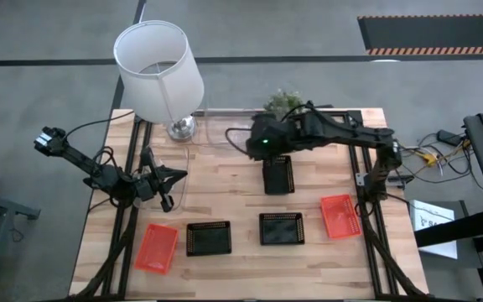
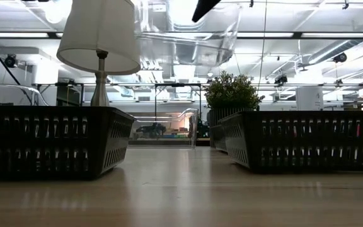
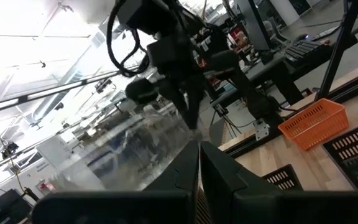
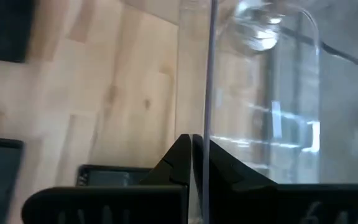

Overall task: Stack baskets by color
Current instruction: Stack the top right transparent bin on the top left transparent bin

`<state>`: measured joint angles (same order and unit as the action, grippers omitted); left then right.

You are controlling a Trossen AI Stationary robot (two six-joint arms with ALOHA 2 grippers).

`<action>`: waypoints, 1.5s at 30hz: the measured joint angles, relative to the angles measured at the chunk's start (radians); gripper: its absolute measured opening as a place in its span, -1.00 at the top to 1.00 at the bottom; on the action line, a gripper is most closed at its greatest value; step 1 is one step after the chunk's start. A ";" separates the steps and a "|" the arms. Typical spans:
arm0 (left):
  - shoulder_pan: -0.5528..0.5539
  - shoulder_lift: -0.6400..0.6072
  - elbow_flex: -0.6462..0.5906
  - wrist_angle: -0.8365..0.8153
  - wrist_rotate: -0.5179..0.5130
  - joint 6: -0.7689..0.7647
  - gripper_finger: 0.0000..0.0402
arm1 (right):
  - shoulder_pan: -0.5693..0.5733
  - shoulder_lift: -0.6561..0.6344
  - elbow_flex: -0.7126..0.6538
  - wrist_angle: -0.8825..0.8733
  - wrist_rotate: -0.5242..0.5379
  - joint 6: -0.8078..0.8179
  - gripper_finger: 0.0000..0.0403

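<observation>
Right hand clenched on a clear basket, left hand (image 1: 173, 176) shut and empty, black basket (image 1: 278, 175) beside right.

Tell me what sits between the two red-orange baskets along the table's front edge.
In the high view, two black baskets lie side by side between the left red-orange basket and the right one.

Both arms matte black, jointed, black cables looped along links; right arm (image 1: 334, 134) shows green light; left tool (image 1: 168, 178) black wedge fingers.

Four baskets (image 1: 209, 238) in front, lamp (image 1: 159, 71) behind
</observation>
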<state>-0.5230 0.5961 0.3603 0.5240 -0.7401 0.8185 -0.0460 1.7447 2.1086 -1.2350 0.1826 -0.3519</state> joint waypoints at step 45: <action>-0.010 -0.094 -0.019 0.253 -0.045 0.128 1.00 | -0.198 0.344 0.116 0.168 -0.113 0.033 0.96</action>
<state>-0.5327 0.5022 0.3415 0.7773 -0.7849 0.9463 -0.2443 2.0892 2.2246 -1.0666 0.0696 -0.3188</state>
